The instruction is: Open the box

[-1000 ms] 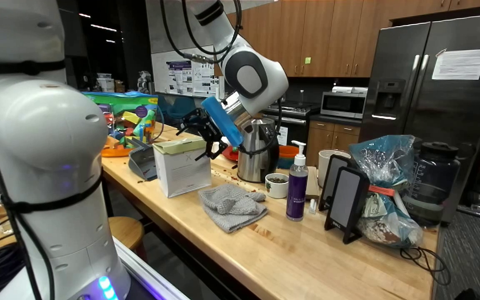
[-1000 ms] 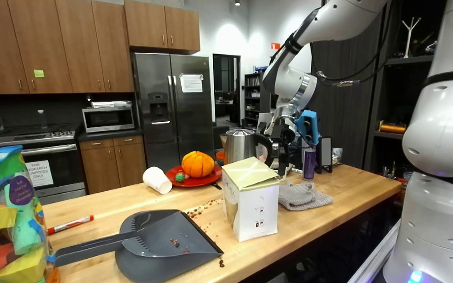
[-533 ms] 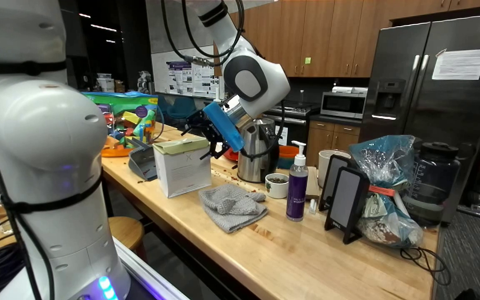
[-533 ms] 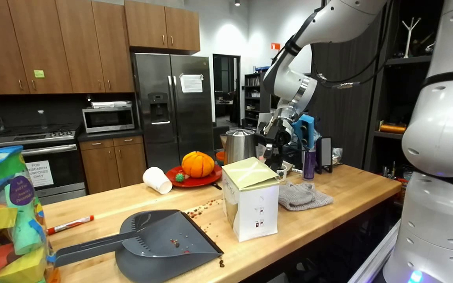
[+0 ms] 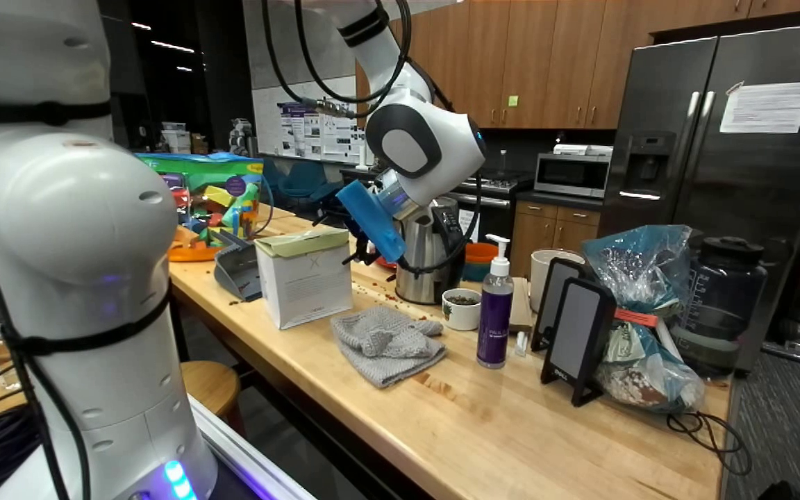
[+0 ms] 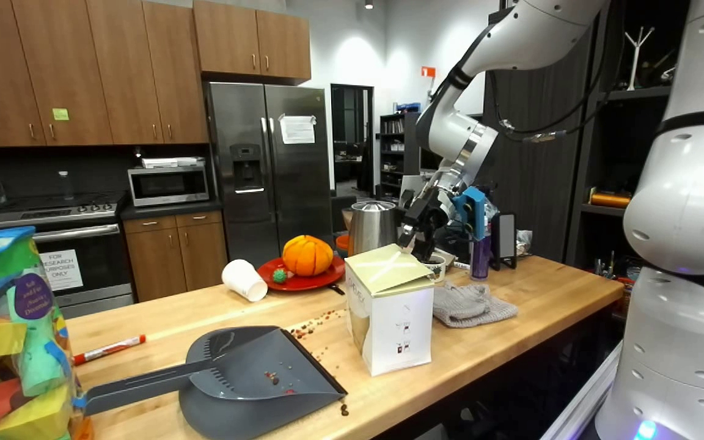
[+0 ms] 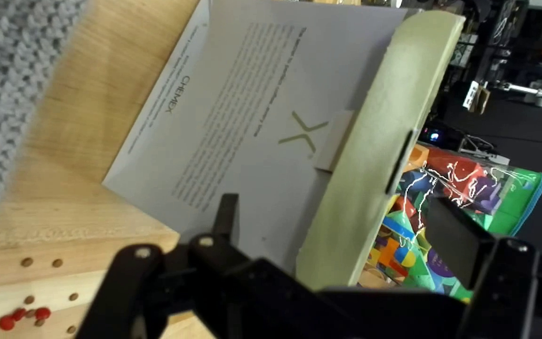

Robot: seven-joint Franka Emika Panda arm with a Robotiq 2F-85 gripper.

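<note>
The box point(image 5: 306, 288) is white with a pale green lid point(image 6: 388, 269) and stands upright near the counter's edge. The lid lies over the top, with a small gap under one edge in an exterior view. In the wrist view the box point(image 7: 252, 117) shows its printed side, and the lid's folded edge point(image 7: 379, 165) runs between the fingers. My gripper point(image 7: 344, 226) is open wide and empty, one finger on the printed-side side and one beyond the lid. In both exterior views the gripper point(image 6: 412, 241) is at the box's top edge by the kettle. I cannot tell whether it touches.
A steel kettle point(image 5: 422, 271) stands close behind the gripper. A grey cloth point(image 5: 389, 344), a small pot point(image 5: 461, 316) and a purple pump bottle point(image 5: 495, 319) are beside the box. A grey dustpan point(image 6: 254, 379), red plate point(image 6: 321, 280) and toy bag point(image 6: 16, 342) are also on the counter.
My gripper has moved a little sideways and turned, and its fingers now slant toward the box's lid. The box and lid have not moved.
</note>
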